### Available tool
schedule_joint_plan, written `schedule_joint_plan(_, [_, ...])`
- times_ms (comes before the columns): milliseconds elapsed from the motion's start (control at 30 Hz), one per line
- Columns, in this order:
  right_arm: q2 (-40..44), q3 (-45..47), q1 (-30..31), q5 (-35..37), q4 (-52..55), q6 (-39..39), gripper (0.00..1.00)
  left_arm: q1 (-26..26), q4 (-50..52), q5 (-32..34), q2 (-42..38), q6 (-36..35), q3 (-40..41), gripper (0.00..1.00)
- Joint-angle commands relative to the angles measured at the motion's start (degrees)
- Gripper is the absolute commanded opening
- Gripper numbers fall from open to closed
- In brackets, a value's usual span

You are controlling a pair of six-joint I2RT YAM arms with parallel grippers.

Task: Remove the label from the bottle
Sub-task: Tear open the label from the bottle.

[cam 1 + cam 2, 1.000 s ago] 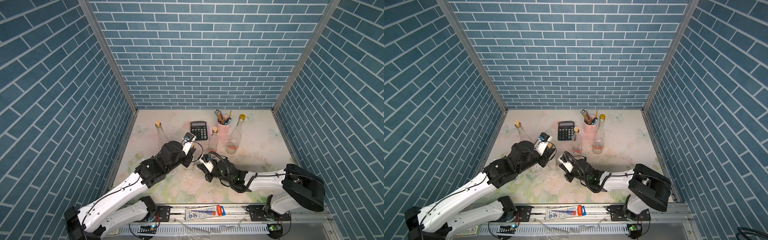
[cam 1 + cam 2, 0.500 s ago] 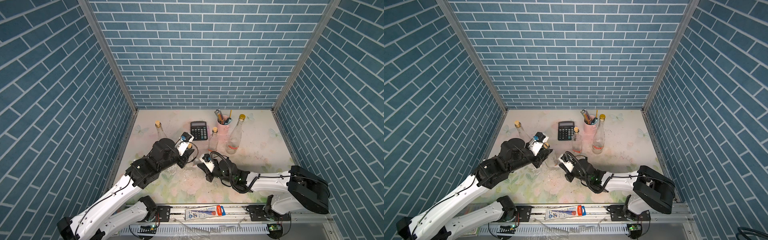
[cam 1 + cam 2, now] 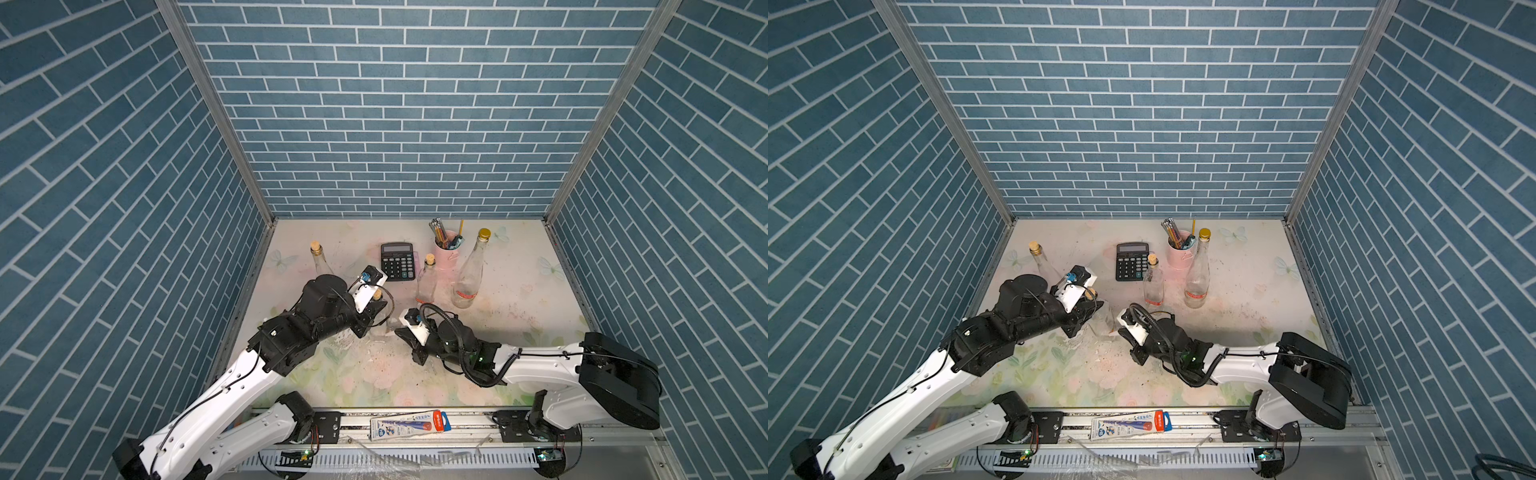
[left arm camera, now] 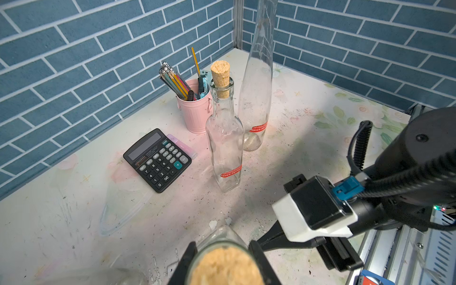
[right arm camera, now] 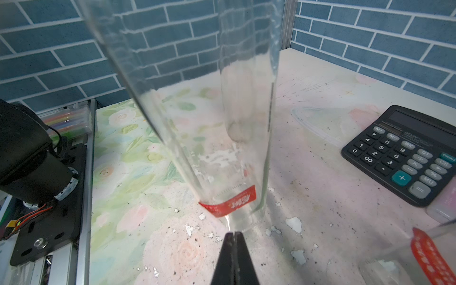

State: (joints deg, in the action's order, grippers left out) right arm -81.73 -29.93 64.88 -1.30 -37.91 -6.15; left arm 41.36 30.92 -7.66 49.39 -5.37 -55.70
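Note:
A clear glass bottle [image 3: 384, 322] with a cork is held up off the table between my two arms. My left gripper [image 4: 224, 259] is shut on the bottle's neck, one finger on each side just under the cork [image 4: 225, 267]. A red label [image 5: 229, 203] wraps the foot of the bottle [image 5: 197, 111]. My right gripper [image 5: 234, 234] is shut and holds nothing. Its tips sit above the table, against the bottle's bottom corner just under the label. In both top views the right gripper [image 3: 1121, 331] points at the bottle's base [image 3: 1104, 322] from the right.
Behind stand a black calculator [image 3: 397, 262], a pink cup of pencils [image 3: 446, 251], a small corked bottle [image 3: 427, 282], a tall gold-capped bottle [image 3: 469, 274] and another corked bottle [image 3: 319, 262] at the back left. White flakes litter the table [image 5: 294, 223].
My left arm's forearm and wrist have swung to the left while its gripper stays on the bottle neck. The right gripper stays at the bottle's base.

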Motion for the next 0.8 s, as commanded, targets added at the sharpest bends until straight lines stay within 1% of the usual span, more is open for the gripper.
schedule_joint_plan(0, [1.2, 1.2, -0.2, 2.6, 1.5, 0.3, 0.0, -1.0, 1.3, -0.8, -1.4, -2.0, -2.1, 0.0])
schedule_joint_plan(200, [1.3, 1.1, -0.4, 3.1, 2.7, 0.6, 0.0, -1.4, 1.5, -2.0, -1.5, -2.0, -2.0, 0.0])
schedule_joint_plan(633, [2.0, 1.9, -1.4, 5.5, 3.6, 0.4, 0.0, -1.5, 1.9, -1.6, -1.6, -2.5, -2.1, 0.0])
schedule_joint_plan(767, [3.2, 2.6, -2.2, 5.0, 4.0, 0.6, 0.0, -1.6, 1.6, -1.3, -1.5, -2.4, -2.0, 0.0])
